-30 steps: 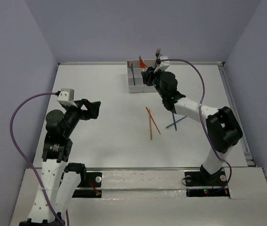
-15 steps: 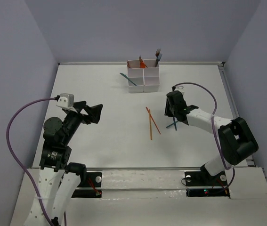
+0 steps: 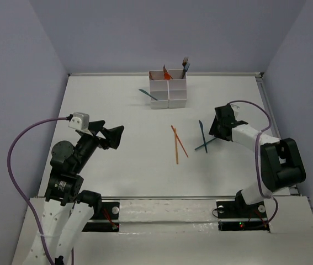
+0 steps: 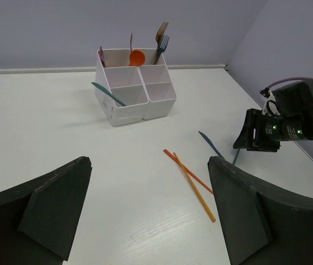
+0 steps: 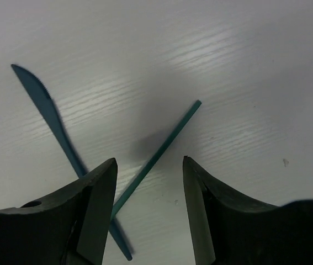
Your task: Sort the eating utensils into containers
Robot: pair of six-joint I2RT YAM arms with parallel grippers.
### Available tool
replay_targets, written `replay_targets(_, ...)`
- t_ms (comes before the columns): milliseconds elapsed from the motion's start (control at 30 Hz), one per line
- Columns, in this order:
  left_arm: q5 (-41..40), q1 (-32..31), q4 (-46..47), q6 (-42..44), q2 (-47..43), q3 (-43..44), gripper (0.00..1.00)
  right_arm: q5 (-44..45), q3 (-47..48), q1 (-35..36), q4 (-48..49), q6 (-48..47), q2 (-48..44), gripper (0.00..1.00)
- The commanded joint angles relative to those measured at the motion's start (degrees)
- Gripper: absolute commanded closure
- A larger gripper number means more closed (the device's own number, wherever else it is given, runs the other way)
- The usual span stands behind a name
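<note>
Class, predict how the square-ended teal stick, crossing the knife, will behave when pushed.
The teal stick looks thin and low against the table, so pinching it is probably fiddly. It crosses the knife, so a push would likely drag both. Seems light, unlikely to roll.

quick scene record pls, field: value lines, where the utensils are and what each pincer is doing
containers: white box block
in boxes: orange spoon, two forks, purple spoon, leaning teal knife
loose: two orange sticks; loose teal knife crossed with another teal utensil
left pincer: open, empty
right pincer: open, empty, above the crossed pair
</note>
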Motion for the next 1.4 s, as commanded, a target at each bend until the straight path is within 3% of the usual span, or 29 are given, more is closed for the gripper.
replay_targets(0,-0.6,-1.0,1.7,0.8,-1.0,1.4,0.01,-2.3,1.0,-2.8,-0.2,1.9,2.1,0.43)
replay_targets(200,-0.9,-1.5,1.5,0.9,-1.1,1.5,0.01,-4.0,3.0,-3.6,-0.7,1.7,6.9,0.46)
replay_targets(467,-1.3,-1.5,1.4,0.9,-1.1,1.6,0.01,-4.9,2.4,-4.1,0.6,2.5,9.2,0.77)
replay_targets(700,-1.4,-1.5,1.4,0.9,-0.8,1.5,0.01,-6.9,0.2,-4.1,4.3,2.8,5.5,0.92)
replay_targets(1100,-1.3,-1.0,1.5,0.9,0.6,1.6,0.01,-13.4,5.1,-3.6,10.9,1.4,-7.6,0.93)
replay_targets(1367,-0.7,1.2,1.8,1.2,2.9,1.7,0.01,-7.2,12.0,0.3,35.6,-2.0,-2.9,0.93)
